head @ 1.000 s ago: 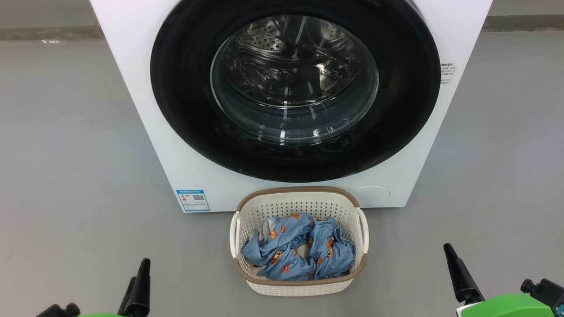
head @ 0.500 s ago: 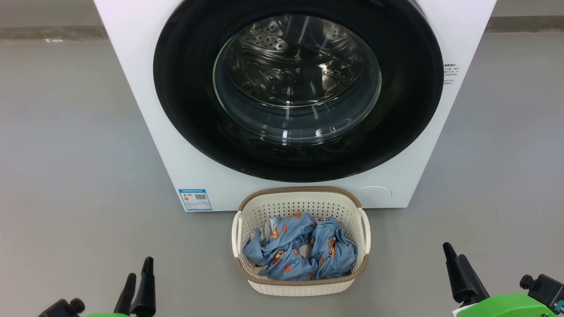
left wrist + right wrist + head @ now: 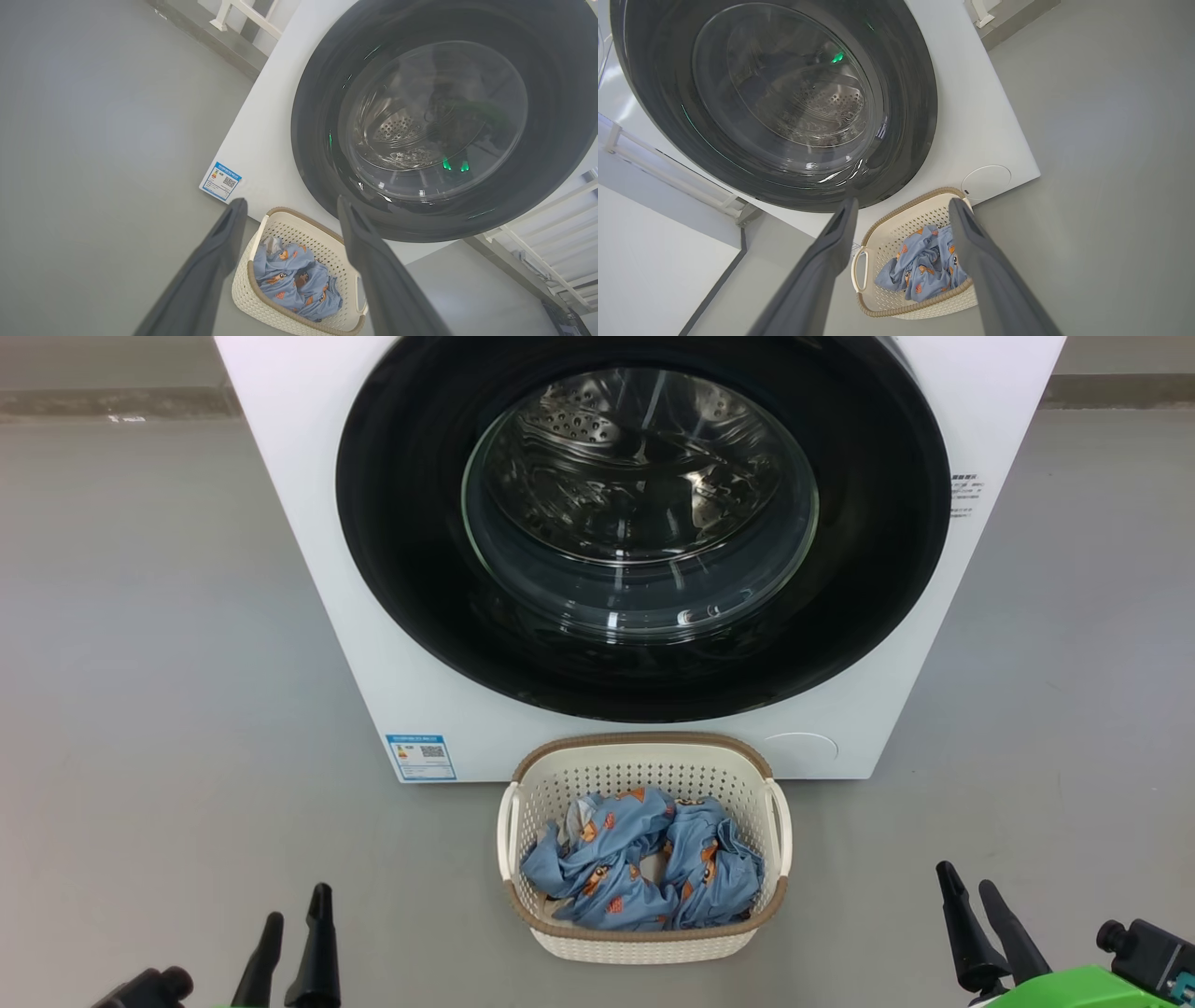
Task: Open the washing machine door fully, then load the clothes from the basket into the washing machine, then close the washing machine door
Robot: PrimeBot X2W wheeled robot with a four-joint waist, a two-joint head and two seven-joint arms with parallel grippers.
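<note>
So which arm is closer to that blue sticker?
Left. The left jaws sit below-left of the sticker in the head view; the right jaws are far across, past the basket.

Layout, head view. The washing machine [image 3: 990, 411] stands on the floor [image 3: 140, 663], the washing machine door [image 3: 401, 569] lying closed across its front. The basket [image 3: 644, 773] sits on the floor just before the machine, below the door. The clothes [image 3: 635, 873] lie in the basket. A label [image 3: 421, 757] sits at the machine's lower left corner, left of the basket.
</note>
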